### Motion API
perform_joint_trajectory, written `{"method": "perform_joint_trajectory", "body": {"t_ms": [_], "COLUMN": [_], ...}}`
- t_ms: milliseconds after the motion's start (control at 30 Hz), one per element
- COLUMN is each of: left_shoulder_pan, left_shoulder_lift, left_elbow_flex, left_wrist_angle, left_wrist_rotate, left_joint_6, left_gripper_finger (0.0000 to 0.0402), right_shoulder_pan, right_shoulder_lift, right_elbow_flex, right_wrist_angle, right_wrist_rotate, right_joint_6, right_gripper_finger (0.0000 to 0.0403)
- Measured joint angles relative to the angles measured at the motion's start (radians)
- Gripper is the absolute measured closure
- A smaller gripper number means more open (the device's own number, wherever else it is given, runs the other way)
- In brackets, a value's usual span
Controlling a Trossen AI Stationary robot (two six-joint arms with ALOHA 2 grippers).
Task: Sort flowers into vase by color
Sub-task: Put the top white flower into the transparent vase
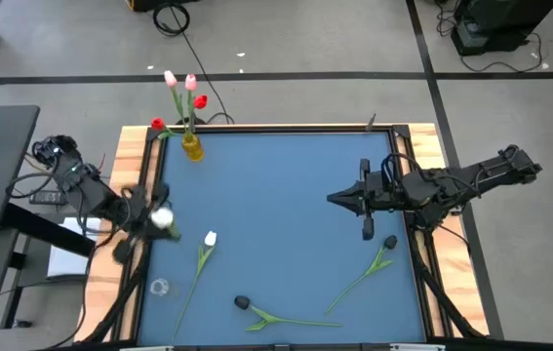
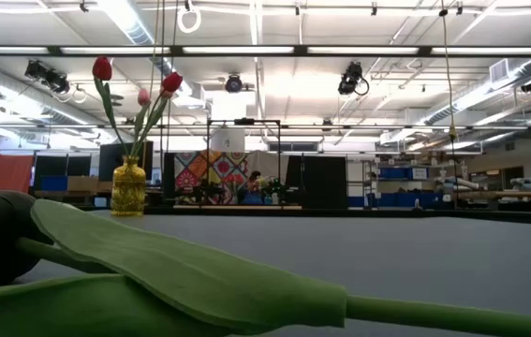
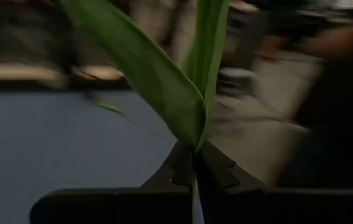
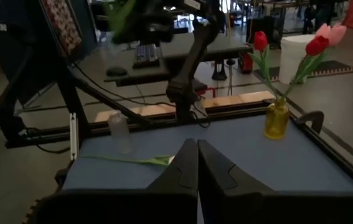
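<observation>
Left claw [image 3: 195, 163] was clamped on a white tulip's [image 1: 162, 217] stem at the bench's [image 1: 286, 195] left edge, leaves standing up past the fingers. The empty clear vase [image 1: 159, 287] lay just nearer the front edge. Right claw [image 1: 339, 199] was pinched together, empty, mid-bench; the black tulip [image 1: 387, 244] lay close beside it, stem running diagonally.

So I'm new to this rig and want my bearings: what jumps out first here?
The yellow vase at the blue table's far left corner, holding red and pink tulips. Nearer, the left gripper is shut on a white tulip at the table's left edge, while three more flowers lie along the near side.
</observation>
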Motion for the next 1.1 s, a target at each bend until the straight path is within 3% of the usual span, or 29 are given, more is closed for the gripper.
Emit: {"method": "perform_joint_trajectory", "body": {"t_ms": [133,233,467,633,867,1100], "left_shoulder_pan": [-0.088,-0.143,-0.231,-0.246,-0.246,-0.264], "left_shoulder_lift": [0.030,0.035,0.084,0.090,0.088,0.082], "left_elbow_flex": [0.007,0.072,0.270,0.213,0.116,0.139], "left_wrist_angle": [0.005,-0.014,-0.296,-0.346,-0.285,-0.271], "left_wrist_rotate": [0.126,0.128,0.074,0.061,0.035,0.029], "left_joint_6": [-0.097,-0.113,-0.138,-0.130,-0.117,-0.115], "left_gripper_finger": [0.0395,0.0395,0.0395,0.0395,0.0395,0.0395], "right_shoulder_pan": [-0.007,-0.016,-0.035,-0.035,-0.035,-0.035], "right_shoulder_lift": [-0.002,-0.002,-0.002,-0.002,-0.002,-0.002], "right_elbow_flex": [-0.007,-0.007,-0.007,-0.007,-0.007,-0.007], "right_wrist_angle": [0.012,0.012,0.012,0.011,0.029,0.058], "right_wrist_rotate": [0.000,-0.001,-0.024,-0.027,-0.001,0.019], "right_joint_6": [0.021,0.046,0.119,0.172,0.185,0.175], "right_gripper_finger": [0.0399,0.0399,0.0398,0.0397,0.0397,0.0396]}}
